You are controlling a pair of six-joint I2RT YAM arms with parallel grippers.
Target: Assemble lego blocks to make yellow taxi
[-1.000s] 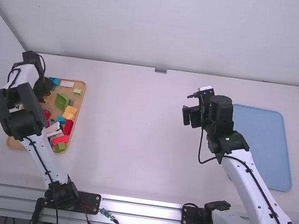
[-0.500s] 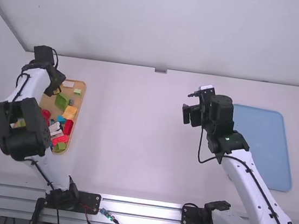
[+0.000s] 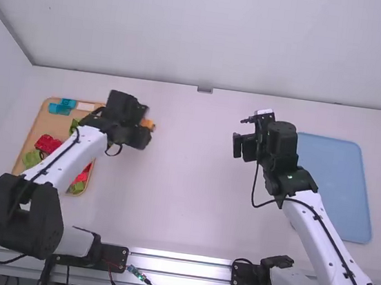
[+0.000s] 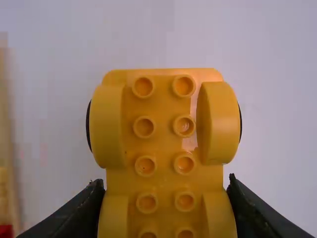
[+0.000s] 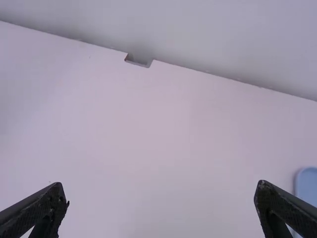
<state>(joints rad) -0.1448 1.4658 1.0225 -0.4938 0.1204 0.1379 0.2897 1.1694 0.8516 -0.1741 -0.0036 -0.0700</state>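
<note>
In the high view my left gripper (image 3: 143, 130) is over the table just right of the wooden tray (image 3: 32, 138), with the yellow car base (image 3: 149, 123) at its tip. The left wrist view has my left gripper (image 4: 166, 186) shut on the yellow car base (image 4: 165, 129), studs facing the camera, fenders on both sides and dark wheel edges beside the front pair. My right gripper (image 3: 240, 147) hangs over the table right of the middle. Seen in the right wrist view, my right gripper (image 5: 161, 193) is open, with bare table between its fingers.
Red blocks (image 3: 47, 144), green blocks (image 3: 32, 158) and blue blocks (image 3: 62, 106) lie in the tray, partly under the left arm. A blue tray (image 3: 342, 182) lies at the right, behind the right arm. The table's far edge meets a pale wall.
My left gripper has moved right from over the wooden tray, bringing the yellow car base out with it. The right arm has stayed still.
</note>
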